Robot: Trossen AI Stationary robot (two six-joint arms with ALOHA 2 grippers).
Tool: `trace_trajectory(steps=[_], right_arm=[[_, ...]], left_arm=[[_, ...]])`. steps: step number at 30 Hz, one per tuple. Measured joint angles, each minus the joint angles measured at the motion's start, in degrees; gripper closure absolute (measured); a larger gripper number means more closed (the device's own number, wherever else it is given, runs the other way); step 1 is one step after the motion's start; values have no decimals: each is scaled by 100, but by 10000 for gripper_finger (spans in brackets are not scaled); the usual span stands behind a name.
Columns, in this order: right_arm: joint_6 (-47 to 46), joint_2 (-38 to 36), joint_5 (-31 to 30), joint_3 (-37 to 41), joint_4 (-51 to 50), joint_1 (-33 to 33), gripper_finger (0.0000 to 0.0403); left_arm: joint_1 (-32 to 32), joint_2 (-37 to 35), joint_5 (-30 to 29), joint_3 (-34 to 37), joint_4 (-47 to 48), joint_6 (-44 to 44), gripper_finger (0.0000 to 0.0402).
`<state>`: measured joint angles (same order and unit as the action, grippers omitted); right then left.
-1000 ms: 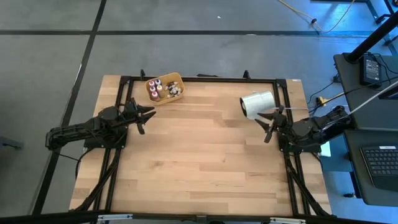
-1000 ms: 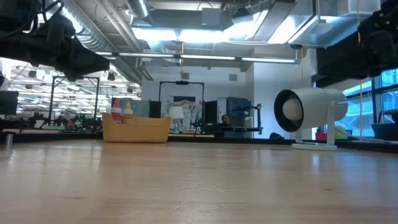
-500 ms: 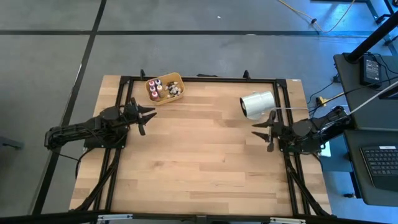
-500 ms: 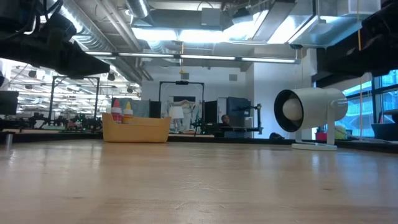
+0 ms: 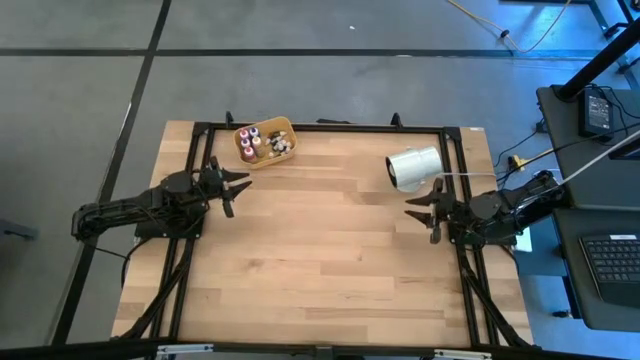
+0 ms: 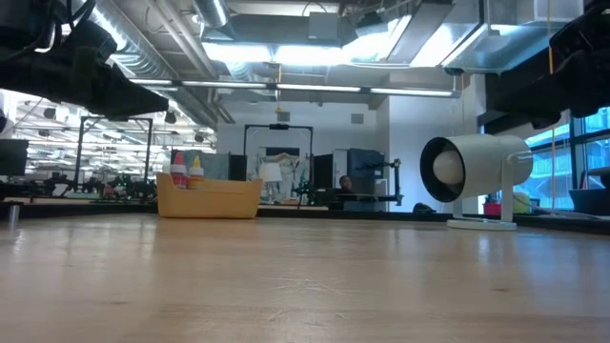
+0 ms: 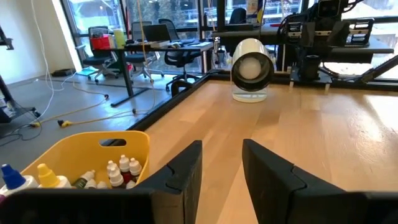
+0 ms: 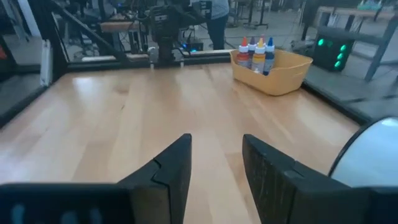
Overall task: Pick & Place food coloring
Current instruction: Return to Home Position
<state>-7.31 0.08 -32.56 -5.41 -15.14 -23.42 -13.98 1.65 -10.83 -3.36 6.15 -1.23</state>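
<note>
As we read the high view from the near edge of the table [image 5: 330,290] toward its far edge, we meet the two arms first, one at each side. We find the left gripper [image 5: 232,188] over the left part of the table. Its jaws are apart, and the left wrist view shows bare wood in the gap between the two dark fingers [image 7: 183,177]. The right gripper [image 5: 418,213] sits over the right part of the table, likewise parted and empty, as its own fingers [image 8: 171,168] show in the right wrist view.

Just beyond the right gripper we note the white cylinder [image 5: 413,167]. It lies horizontally on a flat base, with its dark round face visible in the low view.

Farthest back, at the far edge and left of centre, stands the yellow bin [image 5: 289,129]. The food coloring [image 5: 255,143] is gathered inside it. The small bottles lie jumbled with pale caps, and in the low view a red and a yellow bottle rise above the rim.

The bin lies near the left gripper, beyond it and slightly toward the table's middle, but apart from it. In the left wrist view the bin shows to one side of the fingers, not between them. From the right gripper the food coloring is well apart, across the table.

Beyond the table, the left wrist view shows office chairs [image 7: 180,59].
</note>
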Motion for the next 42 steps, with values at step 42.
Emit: trace_trajectory(steps=[42], right_arm=[[1226,2,1972,-2,-15,-2,257]], left_arm=[[0,0,0,0,3,-2,289]])
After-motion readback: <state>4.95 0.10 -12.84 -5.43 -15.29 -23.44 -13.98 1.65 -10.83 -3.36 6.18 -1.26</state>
